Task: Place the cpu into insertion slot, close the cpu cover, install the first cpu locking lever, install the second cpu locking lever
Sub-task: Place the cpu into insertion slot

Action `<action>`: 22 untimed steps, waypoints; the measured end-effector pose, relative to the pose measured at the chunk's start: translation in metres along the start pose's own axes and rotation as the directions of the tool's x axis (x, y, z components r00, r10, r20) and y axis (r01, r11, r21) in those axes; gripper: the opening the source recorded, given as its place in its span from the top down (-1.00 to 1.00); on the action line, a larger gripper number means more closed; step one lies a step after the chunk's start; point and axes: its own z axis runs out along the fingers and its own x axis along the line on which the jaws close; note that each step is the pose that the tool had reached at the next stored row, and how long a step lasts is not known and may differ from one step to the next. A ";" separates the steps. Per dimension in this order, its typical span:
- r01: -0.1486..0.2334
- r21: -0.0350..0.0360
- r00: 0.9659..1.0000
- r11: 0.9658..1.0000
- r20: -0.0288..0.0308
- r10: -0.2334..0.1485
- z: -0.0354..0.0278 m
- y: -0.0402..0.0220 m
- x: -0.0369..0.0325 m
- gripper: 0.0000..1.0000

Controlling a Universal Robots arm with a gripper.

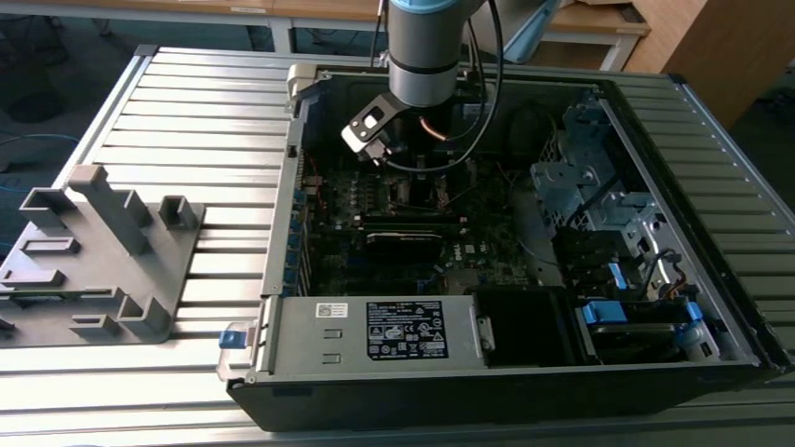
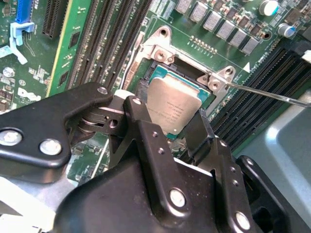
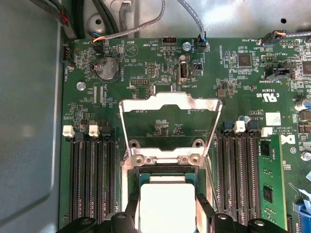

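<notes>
In both wrist views the cpu (image 2: 172, 99) (image 3: 167, 201), a small square chip with a silver-grey top, lies in or just over the insertion slot (image 2: 146, 77) (image 3: 167, 171), level with its silvery rim. My gripper (image 2: 167, 116) (image 3: 167, 216) is part open around the cpu, one black finger (image 2: 146, 131) beside each of two opposite edges. The cpu cover (image 3: 170, 104), a thin silvery frame, stands swung open beyond the slot. A thin wire locking lever (image 2: 272, 95) sticks out unlatched beside the slot. In the exterior view the gripper (image 1: 420, 166) reaches down into the open computer case (image 1: 522, 368).
Long black memory slots (image 3: 92, 184) (image 3: 240, 179) run along both sides of the socket. Cables (image 3: 146, 24) hang across the board's far edge. In the exterior view, drive bays with blue tabs (image 1: 621, 312) fill the case's right, and a grey plastic fixture (image 1: 106, 251) stands outside on the slatted table.
</notes>
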 end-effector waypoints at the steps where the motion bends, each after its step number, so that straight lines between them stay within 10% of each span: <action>1: 0.000 0.000 1.000 1.000 0.000 0.000 0.0001 0.0001 0.0000 -0.08; 22: 0.000 0.000 1.000 1.000 0.000 0.000 0.0019 0.0031 0.0001 -0.08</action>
